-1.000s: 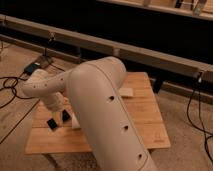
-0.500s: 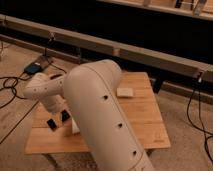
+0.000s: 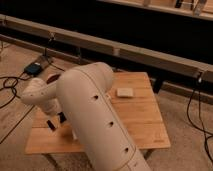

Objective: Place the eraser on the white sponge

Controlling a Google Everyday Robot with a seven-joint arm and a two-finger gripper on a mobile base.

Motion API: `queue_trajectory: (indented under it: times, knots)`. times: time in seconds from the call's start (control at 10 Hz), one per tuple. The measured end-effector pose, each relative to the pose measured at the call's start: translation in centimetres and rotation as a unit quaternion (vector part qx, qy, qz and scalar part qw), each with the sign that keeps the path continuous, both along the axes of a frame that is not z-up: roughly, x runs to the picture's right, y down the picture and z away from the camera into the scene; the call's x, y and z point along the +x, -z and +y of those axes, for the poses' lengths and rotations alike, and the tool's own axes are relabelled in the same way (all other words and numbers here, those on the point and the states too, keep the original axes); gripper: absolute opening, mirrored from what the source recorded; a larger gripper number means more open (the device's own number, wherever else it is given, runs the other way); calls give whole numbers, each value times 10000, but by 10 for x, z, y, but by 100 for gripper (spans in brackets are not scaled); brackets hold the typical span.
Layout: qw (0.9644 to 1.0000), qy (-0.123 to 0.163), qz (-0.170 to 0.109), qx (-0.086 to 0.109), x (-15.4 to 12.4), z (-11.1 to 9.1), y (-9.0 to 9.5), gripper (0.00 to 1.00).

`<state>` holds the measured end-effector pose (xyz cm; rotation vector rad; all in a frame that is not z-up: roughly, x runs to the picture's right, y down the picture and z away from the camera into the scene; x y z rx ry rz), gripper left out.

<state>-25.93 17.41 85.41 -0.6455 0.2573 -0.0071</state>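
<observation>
"Wooden table (image 3: pixel 142 122), and the white sponge (image 3: pixel 125 92) lies bare toward its far right. Where's the eraser (image 3: pixel 50 124)?"

"Somewhere near the table's middle, I think — the arm (image 3: pixel 95 115) hides it. It's loose; the gripper is open. Best lift clear, carry level, set it flat on the pad."

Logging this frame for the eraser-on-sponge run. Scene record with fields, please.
table: light wood
white sponge: flat on the table, far right part, nothing on it
gripper: low over the table's left side in view, well apart from the sponge
eraser: cannot be made out; only dark shapes at the gripper
arm: hides the table's middle
task state: not yet done
</observation>
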Motion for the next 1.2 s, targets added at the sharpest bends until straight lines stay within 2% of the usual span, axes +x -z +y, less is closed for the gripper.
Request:
queue_trajectory:
  times: [0.7, 0.9, 1.0, 1.2]
  knots:
    - [9999, 67, -58, -96, -13, 5, -17, 80]
    - [9999, 96, -36, -132, -13, 6, -19, 70]
    - [9998, 105, -16, -160, -13, 6, -20, 58]
    - [9998, 122, 15, -158, -12, 4, -22, 40]
